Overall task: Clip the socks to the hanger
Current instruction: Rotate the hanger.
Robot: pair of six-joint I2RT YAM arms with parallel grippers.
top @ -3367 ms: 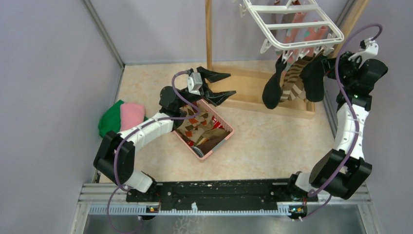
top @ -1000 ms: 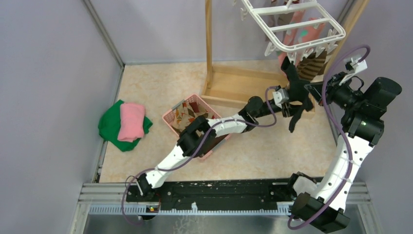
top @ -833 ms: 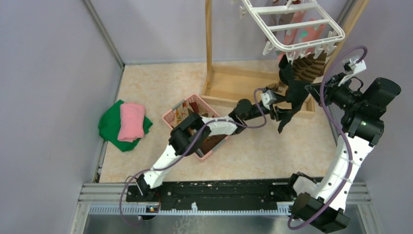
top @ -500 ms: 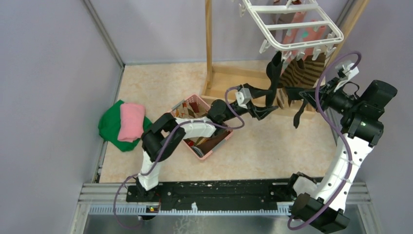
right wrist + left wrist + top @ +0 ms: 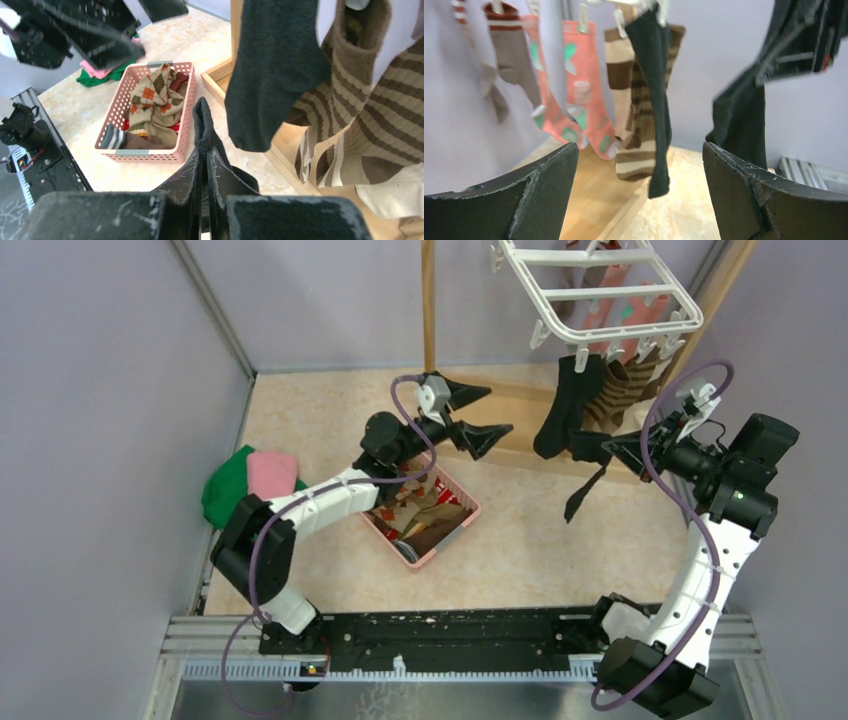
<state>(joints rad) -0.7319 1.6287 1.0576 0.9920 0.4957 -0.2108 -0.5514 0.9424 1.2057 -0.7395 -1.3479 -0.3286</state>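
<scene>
Found the left gripper (image 5: 497,410) spread wide and empty near the pink plastic basket (image 5: 468,510) of brown-orange argyle socks (image 5: 415,502). Further right, below the white plastic grid hanger (image 5: 600,290), saw the right gripper (image 5: 606,445) pinching a limp black fabric sock (image 5: 585,490). Judged it light, floppy and best taken by the cuff.

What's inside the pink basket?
An argyle sock lies on top in the pink basket, a grey striped sock at one corner. Anything beneath them is covered.

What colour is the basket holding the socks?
The basket is pink; the right wrist view shows it best.
</scene>
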